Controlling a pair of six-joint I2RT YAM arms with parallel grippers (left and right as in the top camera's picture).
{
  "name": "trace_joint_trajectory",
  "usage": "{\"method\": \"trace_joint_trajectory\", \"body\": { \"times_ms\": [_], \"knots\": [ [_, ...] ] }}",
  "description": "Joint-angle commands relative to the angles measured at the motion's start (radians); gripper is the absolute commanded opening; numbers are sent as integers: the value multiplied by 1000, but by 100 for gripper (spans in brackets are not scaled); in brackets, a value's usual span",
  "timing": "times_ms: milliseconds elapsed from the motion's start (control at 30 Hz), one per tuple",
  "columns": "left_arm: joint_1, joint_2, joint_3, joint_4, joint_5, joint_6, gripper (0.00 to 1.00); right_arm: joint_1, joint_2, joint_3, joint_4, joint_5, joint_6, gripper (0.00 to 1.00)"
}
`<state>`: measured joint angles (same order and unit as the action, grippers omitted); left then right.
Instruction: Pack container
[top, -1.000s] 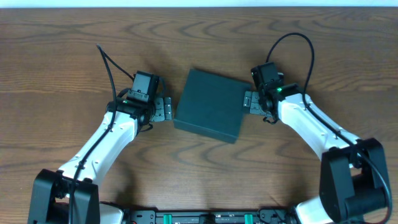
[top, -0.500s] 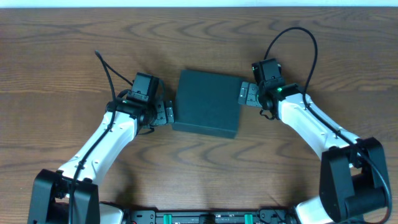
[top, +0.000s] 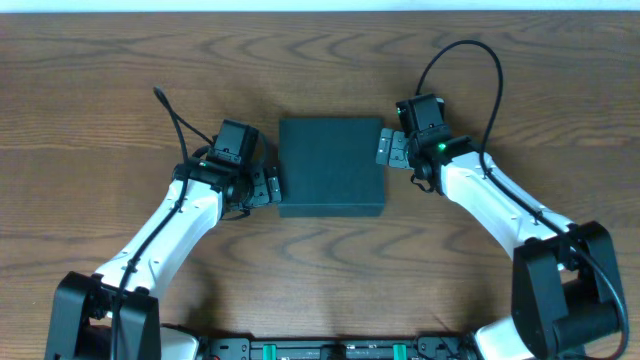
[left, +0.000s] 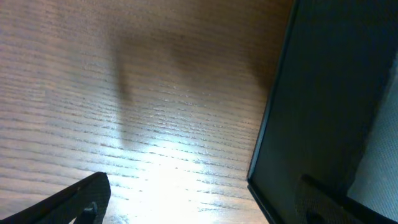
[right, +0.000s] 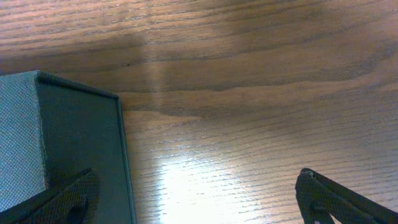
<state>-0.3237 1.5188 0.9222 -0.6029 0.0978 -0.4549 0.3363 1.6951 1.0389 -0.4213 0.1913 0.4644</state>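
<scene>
Brown wood-grain table (top: 120, 60) all the way across, swirly grain, with a bright glare patch showing in both wrist views. The container (top: 331, 166) sits flat around the middle of the table, lid shut, squared up with the table edges. It's a dark teal-black square box, matte, low walls, crisp corners. Up close in the right wrist view one face has a fine woven-looking texture. Both arms are white shells with black joints. They come up from the bottom corners, elbows bowed outward, wrists turned in toward the box from either side. The left gripper (top: 267, 185) is at the lower part of the box's left side. The right gripper (top: 391, 148) is at the upper part of its right side. Each is right up against the box wall, though I can't tell if they're actually pressing on it. Both sets of jaws are spread wide, not clamped on anything. In the left wrist view 1 black fingertip (left: 81, 198) hangs over bare wood and the other sits in front of the box, so the box's edge runs between them. Same deal on the right wrist view: 1 fingertip (right: 62, 199) is in front of the box and the other is over the table. A black cable (top: 172, 112) trails off the left wrist, and a bigger loop of cable (top: 470, 48) arcs over the right 1.
</scene>
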Motion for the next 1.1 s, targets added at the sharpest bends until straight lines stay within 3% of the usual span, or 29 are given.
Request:
{"method": "trace_joint_trajectory", "body": {
  "times_ms": [0,500,767,1067],
  "knots": [
    [-13,7,-7,3,13,-24,95,32,9,1,2,-68,6,99],
    [-10,-69,-1,8,-52,14,95,30,-89,1,-71,43,17,99],
    [-10,-246,6,-57,-116,69,95,-2,-337,1,-190,99,11,99],
    [-36,-570,16,-230,-201,142,95,8,-723,1,-371,114,-174,99]
  ]
}}
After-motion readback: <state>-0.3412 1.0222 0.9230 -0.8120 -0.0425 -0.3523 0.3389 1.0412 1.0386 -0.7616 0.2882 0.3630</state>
